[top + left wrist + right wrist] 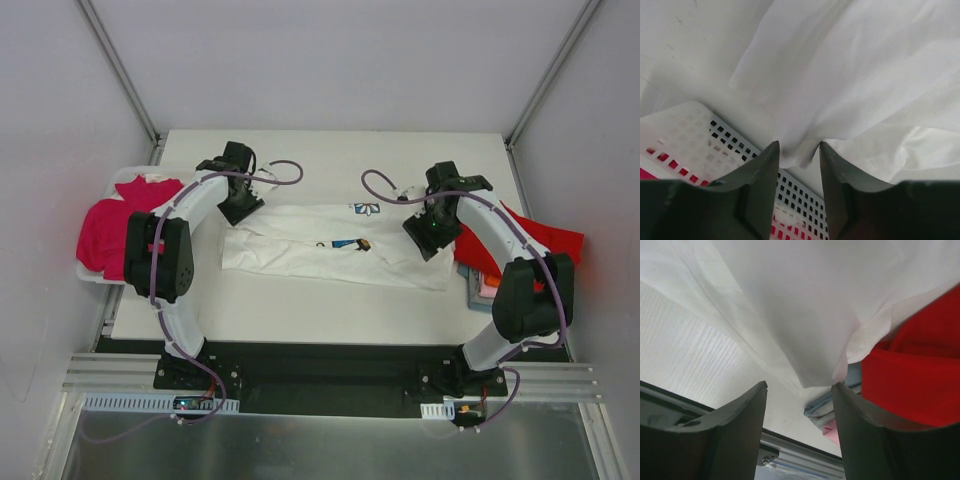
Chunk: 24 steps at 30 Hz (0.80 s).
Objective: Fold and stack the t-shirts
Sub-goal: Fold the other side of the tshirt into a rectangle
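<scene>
Lying flat, the white daisy-print cloth t-shirt (330, 250) has left gripper (799, 146) at nine o'clock, right gripper (799, 386) at three, both parted, gripping nothing.

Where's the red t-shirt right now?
Top view: the red t-shirt lies at the table's right edge, beside the right gripper and the white t-shirt.

- Top view: the white cloth t-shirt (290, 250) lying on the pale worktop (300, 312) carries a small blue-and-dark print (365, 209) at its far edge, too small to make out a single letter.
- A second small blue mark (346, 243) sits mid-cloth, and it is just as illegible.
- Wrist views: nothing readable.
</scene>
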### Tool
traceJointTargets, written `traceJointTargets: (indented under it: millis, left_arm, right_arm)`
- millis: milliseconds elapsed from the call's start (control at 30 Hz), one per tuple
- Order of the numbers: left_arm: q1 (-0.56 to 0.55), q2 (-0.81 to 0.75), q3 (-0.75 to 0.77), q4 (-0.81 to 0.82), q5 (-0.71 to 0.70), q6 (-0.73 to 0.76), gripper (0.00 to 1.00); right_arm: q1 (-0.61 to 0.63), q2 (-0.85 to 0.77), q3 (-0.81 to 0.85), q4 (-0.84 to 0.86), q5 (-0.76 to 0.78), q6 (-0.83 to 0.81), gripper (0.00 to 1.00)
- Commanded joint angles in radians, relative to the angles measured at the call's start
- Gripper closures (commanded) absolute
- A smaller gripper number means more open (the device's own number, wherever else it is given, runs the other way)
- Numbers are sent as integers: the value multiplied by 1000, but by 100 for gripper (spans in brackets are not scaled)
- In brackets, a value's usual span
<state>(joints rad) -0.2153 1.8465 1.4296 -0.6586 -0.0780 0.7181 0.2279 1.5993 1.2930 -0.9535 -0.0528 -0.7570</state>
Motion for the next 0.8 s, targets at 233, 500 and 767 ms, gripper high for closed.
traceJointTargets:
  millis: [233,500,767]
  left_arm:
    - [-4,-107,55,-6,69,-45,14]
    - [-4,-47,178,-7,76,-74,1]
    - [-12,57,232,-6,76,-91,1]
  right_arm:
    - [57,-128,86,-31,30,44,30]
    - [62,-76,200,-8,45,35,17]
    - [64,102,196,114,30,39,5]
